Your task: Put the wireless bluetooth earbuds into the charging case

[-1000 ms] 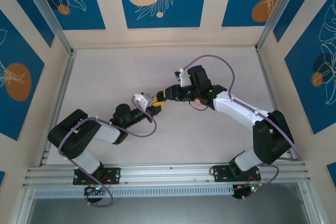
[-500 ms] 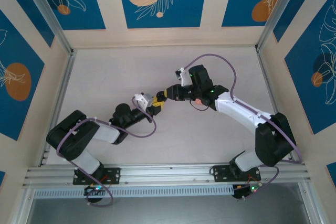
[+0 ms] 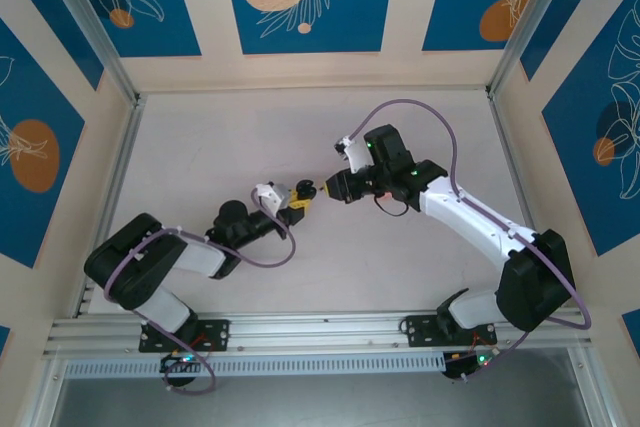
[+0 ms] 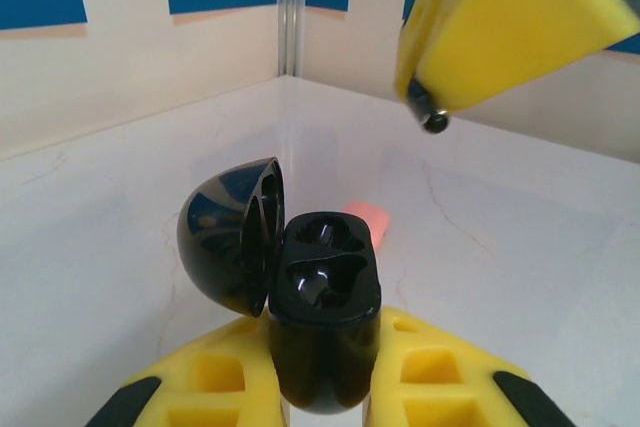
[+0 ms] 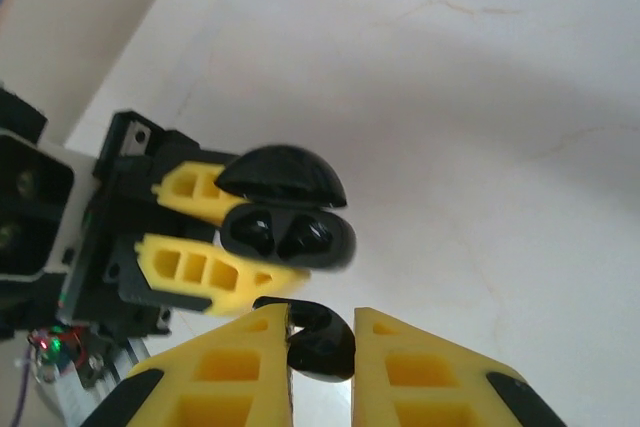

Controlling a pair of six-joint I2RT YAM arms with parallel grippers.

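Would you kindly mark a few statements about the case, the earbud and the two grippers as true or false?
1. The charging case has its lid open. True.
2. Both sockets hold earbuds. False: both look empty.
3. The right gripper is shut on an earbud. True.
4. The left gripper is open and empty. False: it is shut on the charging case.
5. A pink piece lies on the table beyond the charging case. True.
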